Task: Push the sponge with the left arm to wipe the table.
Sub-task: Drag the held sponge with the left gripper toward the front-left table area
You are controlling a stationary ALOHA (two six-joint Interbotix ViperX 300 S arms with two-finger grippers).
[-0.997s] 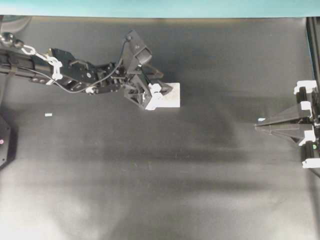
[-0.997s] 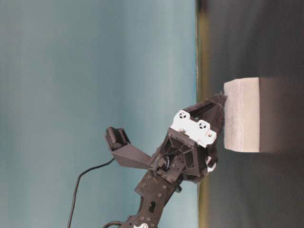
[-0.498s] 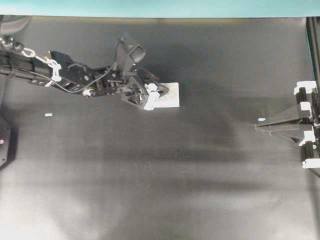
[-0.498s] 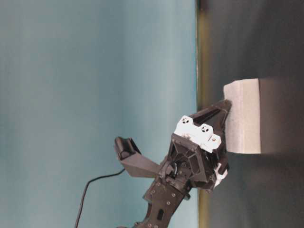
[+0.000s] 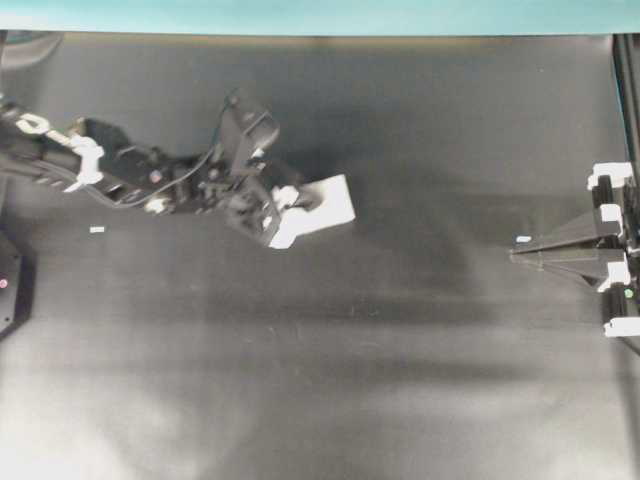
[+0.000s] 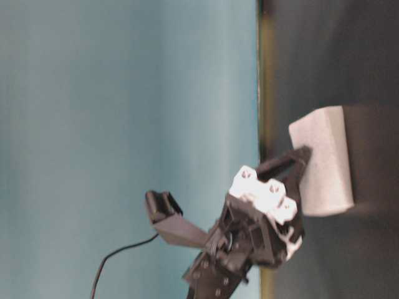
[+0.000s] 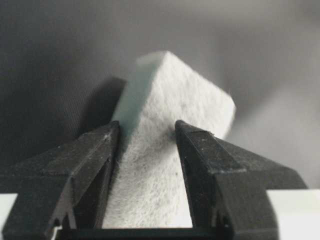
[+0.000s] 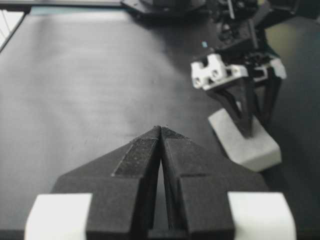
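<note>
Sponge (image 5: 325, 205) sits on the black table (image 5: 400, 380), upper middle, skewed diagonally in the overhead view. Left gripper (image 7: 145, 150) is pressed down on it, fingers (image 7: 95, 165) straddling the block with foam showing between them; looks clamped on the sponge, though they may only be resting against it. Right gripper (image 8: 161, 135) parked well apart at the table edge, fingers pinched together, empty. Tiny white scrap (image 5: 97, 230) lies off beside the left arm (image 5: 130, 175). To wipe well: keep downward pressure even, push slowly in a straight line, correct the skew so the sponge doesn't pivot out.
</note>
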